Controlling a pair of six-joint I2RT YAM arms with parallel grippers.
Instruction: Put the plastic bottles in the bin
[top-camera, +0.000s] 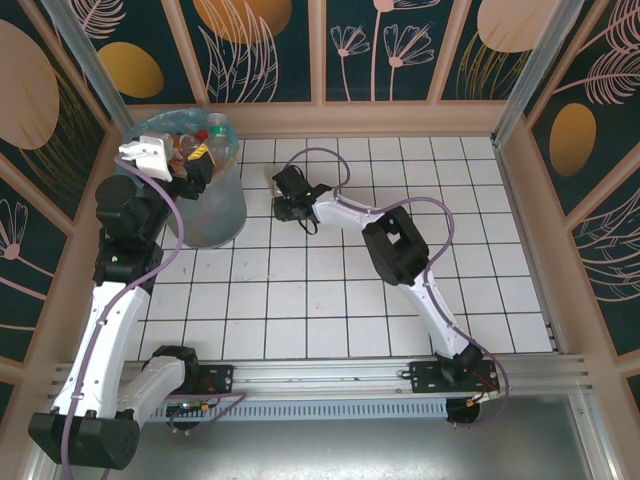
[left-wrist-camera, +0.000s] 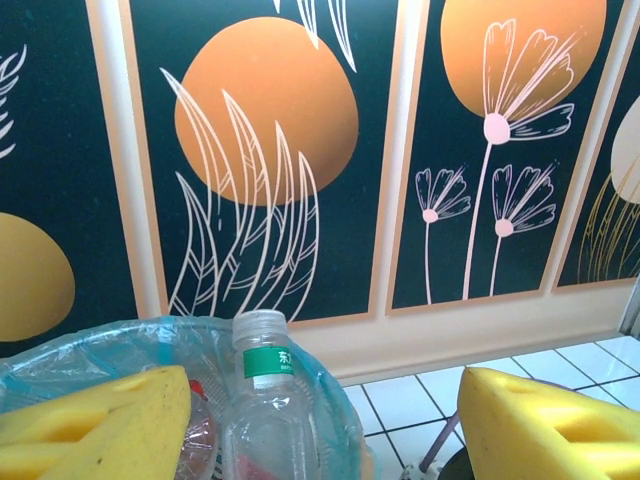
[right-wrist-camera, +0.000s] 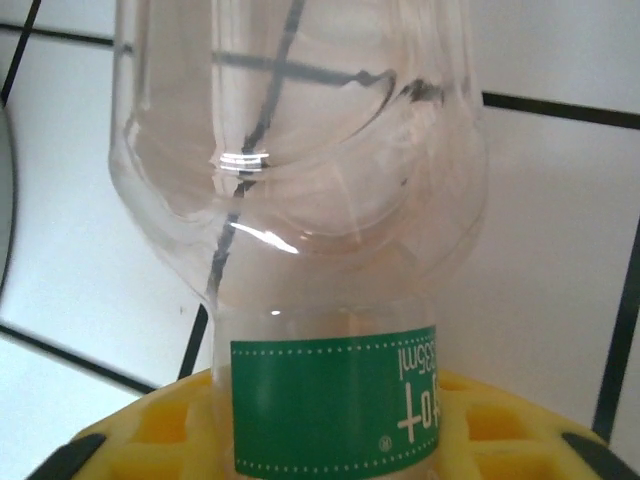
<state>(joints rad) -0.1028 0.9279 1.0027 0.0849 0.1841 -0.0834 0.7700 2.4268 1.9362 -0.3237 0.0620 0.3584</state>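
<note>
The right gripper (top-camera: 285, 196) is clamping a clear bottle (right-wrist-camera: 300, 190) by its green label (right-wrist-camera: 335, 410), reading "35ml" upside-down, body stretching away along the counter (top-camera: 330, 320), while beyond, the left gripper (top-camera: 197, 166) is hanging spread over the bin (top-camera: 215, 218), a green-labelled bottle (left-wrist-camera: 265, 425) standing upright inside.

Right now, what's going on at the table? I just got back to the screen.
The right pincer is closed on a clear bottle with a green label, down at the tiled table beside the bin. The left pincer hangs open over the bin, holding nothing. Several bottles are already inside, and I see no others left out on the tiles.
</note>
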